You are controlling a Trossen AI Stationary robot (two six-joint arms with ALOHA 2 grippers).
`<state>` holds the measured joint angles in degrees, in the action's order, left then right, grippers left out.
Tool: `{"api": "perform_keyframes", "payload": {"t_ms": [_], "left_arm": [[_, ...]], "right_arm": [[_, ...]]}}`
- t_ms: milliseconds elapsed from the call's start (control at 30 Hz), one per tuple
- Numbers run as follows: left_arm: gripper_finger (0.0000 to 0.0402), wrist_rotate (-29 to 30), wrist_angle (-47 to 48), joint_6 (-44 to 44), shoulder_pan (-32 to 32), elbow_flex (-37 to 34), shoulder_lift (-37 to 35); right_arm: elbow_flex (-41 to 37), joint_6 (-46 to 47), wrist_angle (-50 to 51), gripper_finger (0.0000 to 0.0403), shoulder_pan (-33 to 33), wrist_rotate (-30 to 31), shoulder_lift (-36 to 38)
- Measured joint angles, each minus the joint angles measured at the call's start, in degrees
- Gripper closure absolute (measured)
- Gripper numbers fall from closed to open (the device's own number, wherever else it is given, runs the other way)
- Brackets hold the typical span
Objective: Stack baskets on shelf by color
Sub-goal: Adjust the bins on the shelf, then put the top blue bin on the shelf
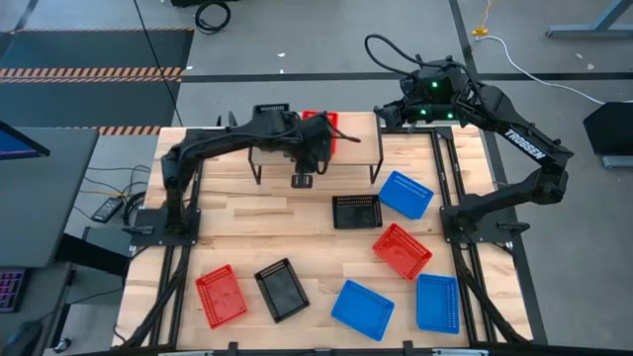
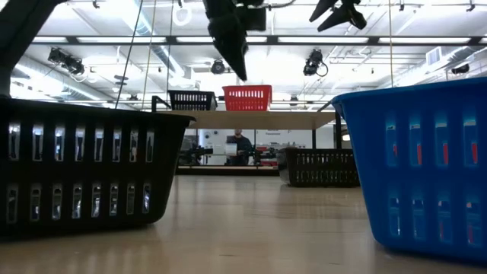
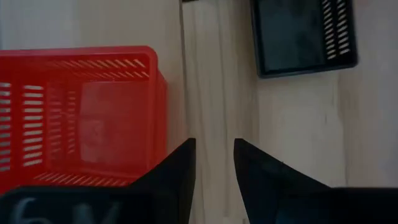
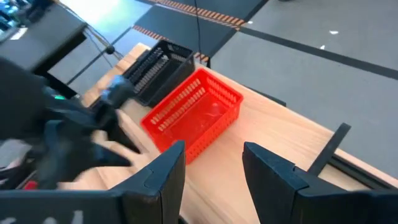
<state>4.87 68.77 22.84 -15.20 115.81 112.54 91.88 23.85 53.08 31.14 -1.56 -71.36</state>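
The red basket [image 3: 81,115] sits on the shelf [image 1: 356,143] at twelve o'clock of the table, the left gripper [image 3: 214,163] empty with a narrow gap just beside it; light, stiff mesh plastic likely, best pinched over one rim wall.

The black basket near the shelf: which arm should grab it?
Probably the left. Its open, empty tool hangs just beside the black basket on the table, while the right tool, also open, sits farther off, up high by the shelf's right end.
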Motion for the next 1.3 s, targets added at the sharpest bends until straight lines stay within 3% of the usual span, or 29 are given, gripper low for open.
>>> {"api": "perform_keyframes", "payload": {"t_ms": [233,467,700,1033,1300], "left_arm": [[0.0285,3.4,-1.3,0.2,-1.6,0.0,3.0],[0.0285,3.5,-6.0,-0.9,-3.5,0.1,2.9],[0.0285,2.8,-4.5,-3.7,-2.9,0.2,2.4],[0.0285,-1.5,-5.4,-20.9,0.1,0.2,-8.4],[0.0285,-2.3,-15.1,-27.0,2.7,0.2,-16.1]], "right_arm": [[0.0,0.6,1.1,0.0238,0.0,0.0,2.3],[0.0,1.7,1.6,0.0238,0.0,0.6,3.9],[0.0,1.7,5.1,0.0238,0.0,-0.1,3.9],[-2.8,3.4,31.6,0.0238,0.1,4.4,4.0],[-16.1,-1.2,32.3,0.0231,1.7,1.0,5.0]]}}
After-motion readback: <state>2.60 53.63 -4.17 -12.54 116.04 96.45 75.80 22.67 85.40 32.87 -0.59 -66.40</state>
